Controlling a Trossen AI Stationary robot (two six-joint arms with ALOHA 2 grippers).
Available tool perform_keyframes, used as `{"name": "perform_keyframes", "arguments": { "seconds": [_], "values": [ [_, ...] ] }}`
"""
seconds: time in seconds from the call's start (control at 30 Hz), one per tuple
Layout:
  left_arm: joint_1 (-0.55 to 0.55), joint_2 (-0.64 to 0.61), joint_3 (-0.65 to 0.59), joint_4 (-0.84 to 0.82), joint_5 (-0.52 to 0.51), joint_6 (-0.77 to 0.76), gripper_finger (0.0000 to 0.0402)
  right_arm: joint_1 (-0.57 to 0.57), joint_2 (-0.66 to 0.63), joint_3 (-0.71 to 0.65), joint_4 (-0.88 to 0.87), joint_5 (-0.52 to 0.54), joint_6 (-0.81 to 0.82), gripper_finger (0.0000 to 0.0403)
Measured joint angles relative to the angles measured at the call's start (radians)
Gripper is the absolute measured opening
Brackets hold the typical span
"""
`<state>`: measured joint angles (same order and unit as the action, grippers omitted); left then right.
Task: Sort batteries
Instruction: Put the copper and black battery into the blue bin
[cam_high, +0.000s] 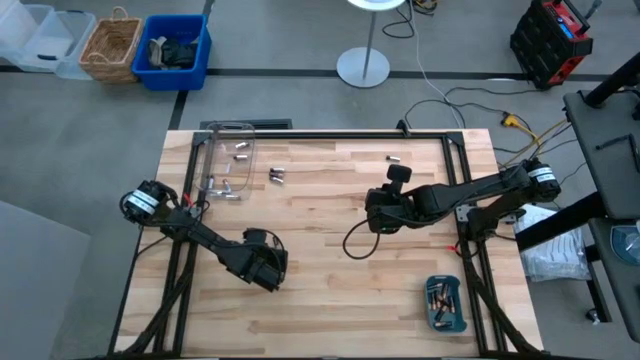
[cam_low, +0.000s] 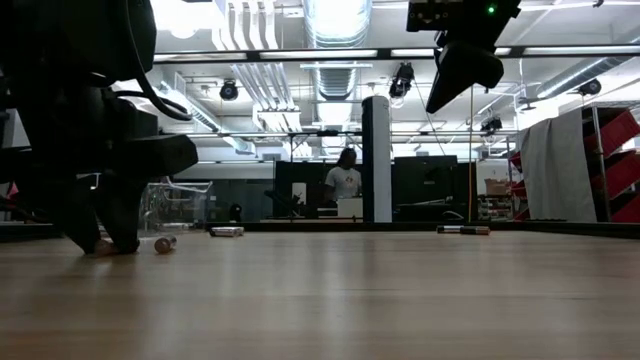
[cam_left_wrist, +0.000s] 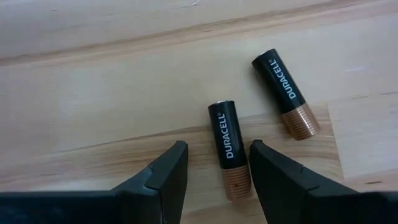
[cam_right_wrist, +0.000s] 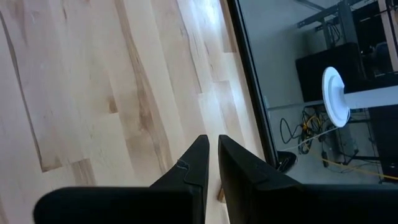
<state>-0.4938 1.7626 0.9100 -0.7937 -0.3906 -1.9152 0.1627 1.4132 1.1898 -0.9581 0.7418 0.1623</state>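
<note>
Two black-and-copper batteries lie on their sides on the wooden table. One battery (cam_left_wrist: 227, 149) lies between the fingers of my open left gripper (cam_left_wrist: 219, 147), which is down at the tabletop near the table's front left (cam_high: 268, 268). The fingers stand on either side of it and I see no touch. The second battery (cam_left_wrist: 286, 93) lies just beyond it. My right gripper (cam_right_wrist: 213, 163) is shut on nothing and hangs high above the table's middle right (cam_high: 383, 212) (cam_low: 460, 75). More batteries lie loose farther back (cam_high: 277, 176) (cam_high: 394, 158).
A clear plastic box (cam_high: 228, 160) holding a few batteries stands at the far left. A teal tray (cam_high: 445, 303) with several batteries sits at the near right corner. A black cable (cam_high: 352, 240) loops under the right arm. Bare wood lies between the arms.
</note>
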Motion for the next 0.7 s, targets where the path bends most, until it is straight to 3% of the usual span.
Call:
{"name": "perform_keyframes", "arguments": {
  "seconds": [0.4, 0.7],
  "values": [
    [0.001, 0.001, 0.0, 0.002, 0.01, 0.02, 0.0144, 0.0, 0.0, -0.001, 0.008, 0.0, -0.01, 0.0028],
    [0.001, 0.002, -0.001, 0.003, 0.013, 0.034, 0.0032, 0.0, 0.0, -0.001, 0.025, 0.0, -0.025, 0.0029]
  ]
}}
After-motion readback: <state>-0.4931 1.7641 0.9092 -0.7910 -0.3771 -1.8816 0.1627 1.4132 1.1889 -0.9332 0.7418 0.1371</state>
